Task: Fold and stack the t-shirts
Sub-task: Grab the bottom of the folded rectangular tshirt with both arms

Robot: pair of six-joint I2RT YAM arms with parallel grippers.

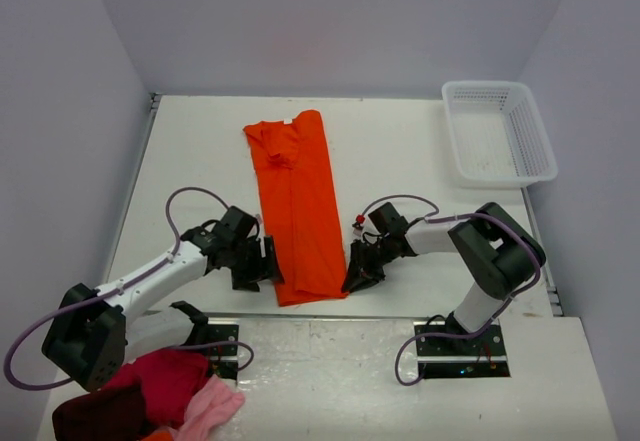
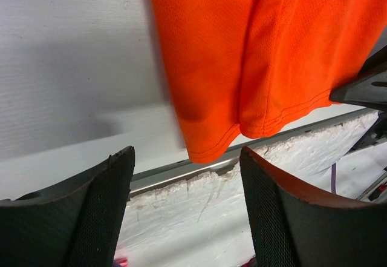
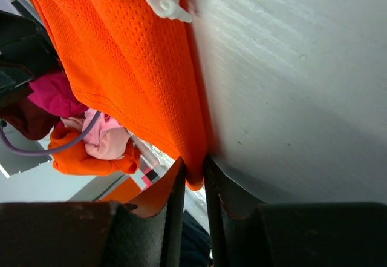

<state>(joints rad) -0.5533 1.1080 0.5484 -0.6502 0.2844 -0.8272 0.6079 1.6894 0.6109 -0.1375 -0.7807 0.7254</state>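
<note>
The shirt point(image 1: 297, 211) lies flat on the table point(image 1: 200, 151) as a long strip down the middle, neck end far from me and hem at the near edge. My left gripper point(image 1: 262, 266) sits at the hem's left corner, with the cloth just ahead of its spread fingers point(image 2: 109, 194). My right gripper point(image 1: 358, 276) is at the hem's right corner, and that corner is pinched between its fingers point(image 3: 151, 218). A basket point(image 1: 497, 131) stands on the table's far right corner, well apart from the shirt. A heap of clothes point(image 1: 160, 391) lies at the near left, beside my left base.
</note>
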